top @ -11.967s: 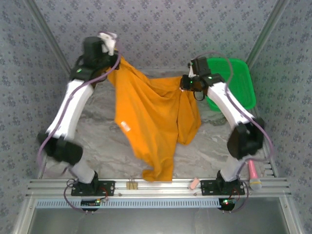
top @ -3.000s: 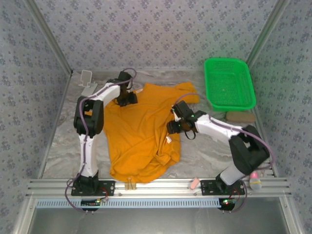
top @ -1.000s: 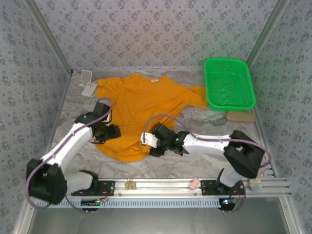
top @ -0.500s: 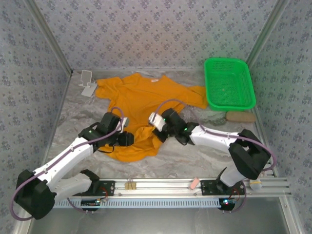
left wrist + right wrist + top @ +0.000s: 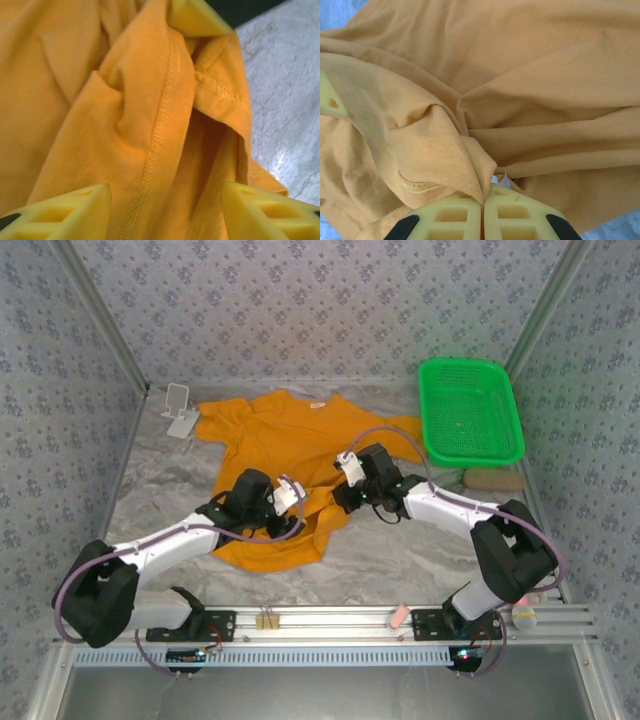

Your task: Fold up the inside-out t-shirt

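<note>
The t-shirt [image 5: 285,435] is laid across the counter's [image 5: 400,550] far middle; a fold is pinched in the jaws of the right gripper [image 5: 482,202]; the jaws of the left gripper [image 5: 165,192] are spread astride a seam.

One t-shirt [image 5: 270,435]; one green basket [image 5: 470,410]; two grippers in play — left gripper [image 5: 165,200], right gripper [image 5: 482,210]; one small white stand [image 5: 178,410]; one tan block [image 5: 492,480] — just beside the basket.
</note>
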### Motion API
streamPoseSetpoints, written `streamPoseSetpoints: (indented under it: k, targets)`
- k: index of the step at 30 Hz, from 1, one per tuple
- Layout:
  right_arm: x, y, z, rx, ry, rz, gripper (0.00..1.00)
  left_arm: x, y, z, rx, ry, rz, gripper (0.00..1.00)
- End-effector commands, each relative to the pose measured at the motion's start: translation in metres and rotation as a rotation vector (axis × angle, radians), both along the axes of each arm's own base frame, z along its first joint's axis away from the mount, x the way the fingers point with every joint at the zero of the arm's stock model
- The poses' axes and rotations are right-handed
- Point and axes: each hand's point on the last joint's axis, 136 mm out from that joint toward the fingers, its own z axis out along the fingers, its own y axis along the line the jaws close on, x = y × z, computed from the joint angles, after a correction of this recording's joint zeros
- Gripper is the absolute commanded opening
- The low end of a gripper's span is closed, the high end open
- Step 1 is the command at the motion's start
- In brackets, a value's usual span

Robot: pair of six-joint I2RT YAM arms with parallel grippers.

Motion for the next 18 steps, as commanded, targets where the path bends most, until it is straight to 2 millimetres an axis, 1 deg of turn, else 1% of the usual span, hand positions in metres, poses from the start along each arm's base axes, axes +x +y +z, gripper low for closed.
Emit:
streamPoseSetpoints:
  k: [1, 7, 9, 11, 12, 13, 14, 15, 18]
  targets:
    - [-0.002, 0.004, 0.013, 0.089, 0.038, 0.001, 0.08, 0.007, -0.014, 0.008, 0.026, -0.148, -0.109, 0.61]
    - [-0.004, 0.006, 0.021, 0.153, 0.067, 0.012, 0.07, 0.024, -0.019, -0.008, 0.173, -0.246, -0.094, 0.60]
    - [-0.004, 0.008, 0.024, 0.173, 0.070, 0.018, 0.07, 0.032, -0.018, -0.012, 0.217, -0.278, -0.086, 0.59]
    - [-0.002, 0.007, 0.025, 0.184, 0.077, 0.001, 0.06, 0.041, -0.011, -0.018, 0.298, -0.315, -0.073, 0.56]
    - [-0.001, 0.006, 0.026, 0.192, 0.079, -0.001, 0.06, 0.051, -0.004, -0.019, 0.333, -0.341, -0.017, 0.50]
    - [-0.001, 0.006, 0.027, 0.197, 0.077, -0.006, 0.06, 0.064, 0.005, -0.017, 0.364, -0.369, 0.068, 0.33]
    - [0.001, 0.004, 0.025, 0.193, 0.074, -0.014, 0.06, 0.069, 0.010, -0.015, 0.357, -0.362, 0.098, 0.14]
    - [0.002, 0.002, 0.023, 0.179, 0.069, -0.021, 0.06, 0.068, 0.011, -0.011, 0.324, -0.342, 0.101, 0.01]
    - [0.008, -0.009, 0.010, 0.082, 0.032, -0.052, 0.07, 0.056, 0.006, 0.026, 0.196, -0.330, 0.098, 0.00]
